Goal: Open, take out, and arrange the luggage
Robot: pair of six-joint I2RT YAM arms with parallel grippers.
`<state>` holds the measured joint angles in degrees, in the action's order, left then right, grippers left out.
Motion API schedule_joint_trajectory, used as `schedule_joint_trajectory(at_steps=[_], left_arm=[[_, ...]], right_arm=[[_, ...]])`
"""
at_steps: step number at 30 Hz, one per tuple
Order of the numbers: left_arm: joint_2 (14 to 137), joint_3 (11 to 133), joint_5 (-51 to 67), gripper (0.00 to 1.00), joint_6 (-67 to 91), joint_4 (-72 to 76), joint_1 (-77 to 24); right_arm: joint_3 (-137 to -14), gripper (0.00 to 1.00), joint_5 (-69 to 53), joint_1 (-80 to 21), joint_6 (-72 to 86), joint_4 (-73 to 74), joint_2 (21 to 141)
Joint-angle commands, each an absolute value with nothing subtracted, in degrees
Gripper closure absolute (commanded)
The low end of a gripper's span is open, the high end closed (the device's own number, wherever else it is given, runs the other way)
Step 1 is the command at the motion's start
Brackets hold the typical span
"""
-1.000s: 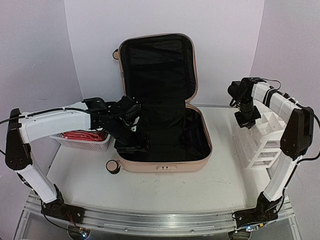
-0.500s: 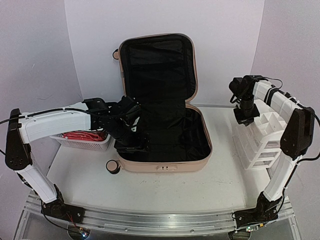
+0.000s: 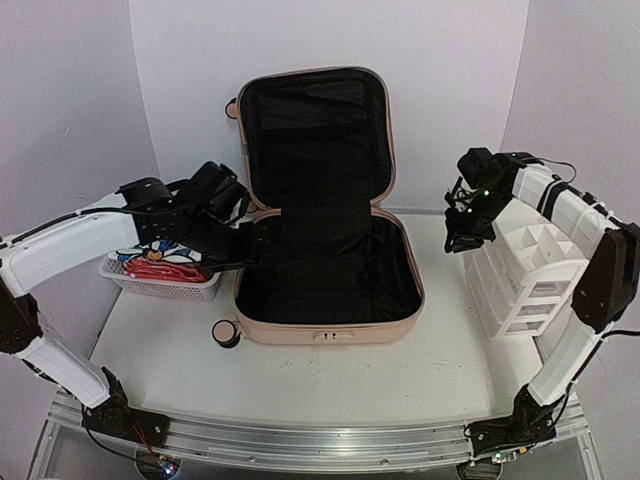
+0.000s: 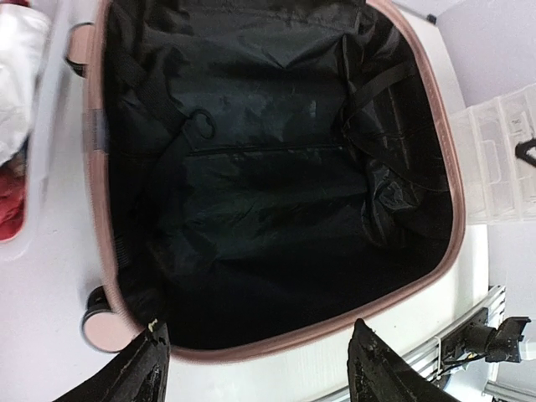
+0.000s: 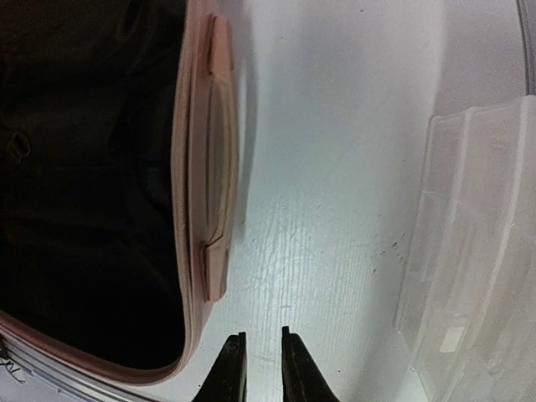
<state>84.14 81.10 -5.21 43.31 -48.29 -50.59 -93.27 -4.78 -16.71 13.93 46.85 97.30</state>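
The luggage (image 3: 330,332), a peach-pink hard-shell suitcase, lies open mid-table with its lid upright against the back wall. Its black lining (image 4: 268,193) looks bare in the left wrist view. My left gripper (image 3: 238,243) hovers over the suitcase's left edge. Its wide-open jaws (image 4: 258,335) frame the near rim with nothing between them. My right gripper (image 3: 462,236) hangs above the bare table between the suitcase's right wall (image 5: 209,167) and the drawer organizer. Its fingers (image 5: 262,335) stand a narrow gap apart, holding nothing.
A white mesh basket (image 3: 165,287) with red items sits left of the suitcase, under my left arm. A white plastic drawer organizer (image 3: 525,285) stands at the right, close to my right gripper. A caster wheel (image 3: 227,333) sticks out at the suitcase's front left corner.
My left gripper has risen out of the suitcase base and drawn back to the left. My right gripper has swung left off the organizer toward the suitcase, and its fingers have parted slightly.
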Motion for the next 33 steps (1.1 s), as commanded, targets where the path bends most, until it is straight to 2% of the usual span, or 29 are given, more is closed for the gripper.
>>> schedule_joint_trajectory(at_steps=[1,4,10,17,20,23,25,27,28,33], left_arm=[[72.49,75.67,-13.45,0.26,43.63,-47.67,-50.81],[66.84,72.36,-14.91,0.25,41.44,-47.72,-50.87],[61.10,66.84,-15.77,0.24,39.90,-47.68,-50.88],[59.46,62.89,-19.40,0.20,40.57,-47.69,-50.69],[59.72,60.70,-16.08,0.21,45.82,-47.79,-47.42],[60.34,58.40,-12.31,0.23,50.99,-48.61,-43.87],[59.93,57.23,-13.06,0.23,54.01,-49.57,-43.11],[58.93,55.75,-13.60,0.25,57.52,-50.35,-42.43],[58.39,54.59,-13.51,0.27,59.07,-51.28,-41.76],[56.48,49.16,-8.46,0.32,64.56,-53.36,-34.32]], right_arm=[[-84.81,0.76,-8.04,-17.75,13.91,42.31,87.23],[-78.03,0.73,-7.49,-17.78,13.10,39.25,81.33],[-64.90,0.58,-0.92,-17.76,15.22,37.88,68.36],[-54.04,0.54,-0.01,-17.75,21.60,38.48,56.13],[-50.90,0.53,3.94,-17.74,26.86,41.56,53.03],[-49.59,0.60,14.70,-17.75,35.29,48.93,52.32],[-49.74,0.75,20.71,-17.75,40.72,54.61,53.55],[-49.47,0.95,23.32,-17.73,43.23,57.08,54.48],[-49.40,1.00,24.28,-17.75,44.19,57.68,54.61],[-49.40,1.00,29.80,-16.07,49.36,58.31,56.79]])
